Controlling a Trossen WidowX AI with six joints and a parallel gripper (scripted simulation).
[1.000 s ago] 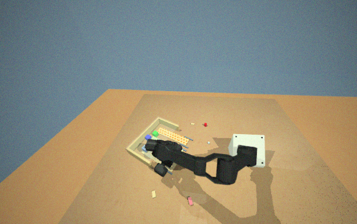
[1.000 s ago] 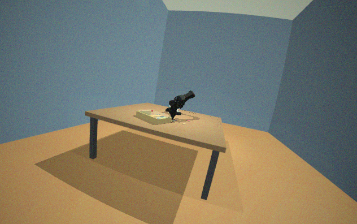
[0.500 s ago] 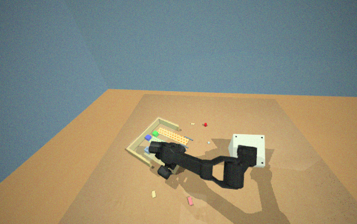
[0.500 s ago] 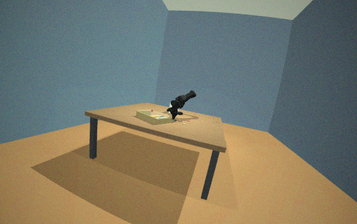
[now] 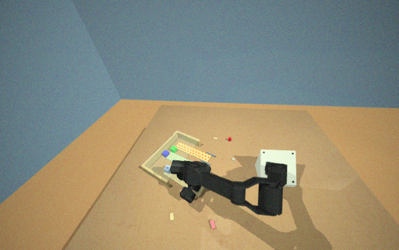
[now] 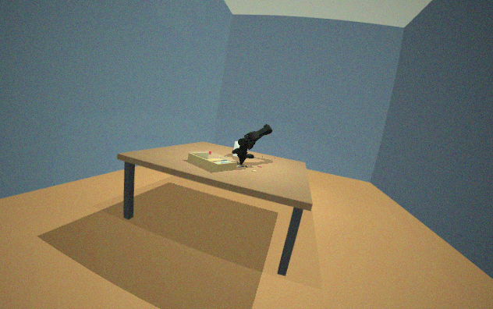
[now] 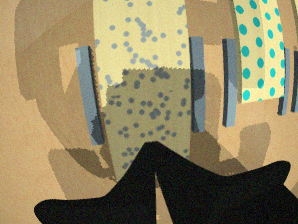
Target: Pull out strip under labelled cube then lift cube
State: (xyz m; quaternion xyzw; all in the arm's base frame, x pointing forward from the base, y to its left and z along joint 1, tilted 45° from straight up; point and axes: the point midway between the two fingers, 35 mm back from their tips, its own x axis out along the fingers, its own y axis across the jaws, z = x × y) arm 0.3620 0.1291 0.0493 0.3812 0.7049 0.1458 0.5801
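Note:
My gripper (image 5: 199, 189) (image 6: 241, 163) (image 7: 151, 147) is shut on the pale yellow strip with blue-grey dots (image 7: 142, 50), near its outer end. That end reaches out past its two side rails. A pale blue cube (image 5: 167, 168) sits in the box near the strip's inner side; whether it touches the strip cannot be told. A blue-violet cube (image 5: 165, 153) is at the inner end of the teal-dotted strip (image 5: 176, 156) (image 7: 259, 50). A green cube (image 5: 173, 149) is at the inner end of the orange-dotted strip (image 5: 194, 152). No label can be read.
The low-walled box (image 5: 155, 175) (image 6: 200, 161) surrounds the cubes. Blue-grey rails (image 7: 90, 95) (image 7: 198, 85) flank the held strip. A red piece (image 5: 230, 139), a pink block (image 5: 213, 224) and a cream block (image 5: 172, 216) lie outside. The white base block (image 5: 278, 156) is at right.

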